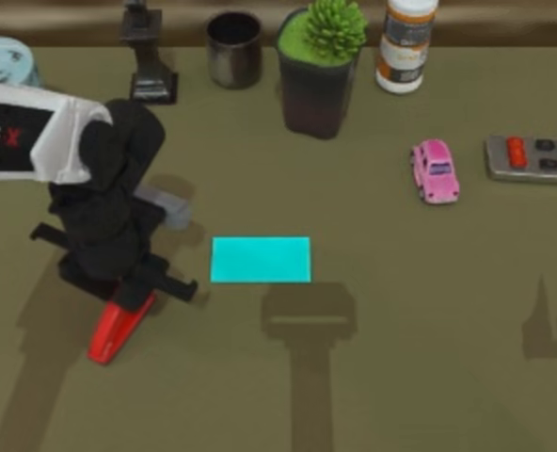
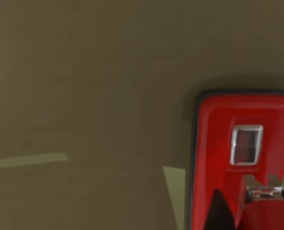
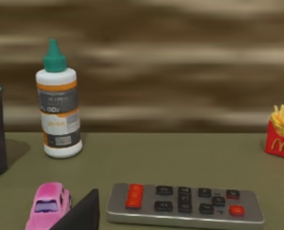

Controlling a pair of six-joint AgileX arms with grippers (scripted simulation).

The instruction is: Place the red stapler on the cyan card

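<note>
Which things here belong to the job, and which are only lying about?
For the job: red stapler, cyan card, left gripper over the stapler.

Lying about: pink toy car, remote, potted plant, white bottle, dark cup, fries box.
</note>
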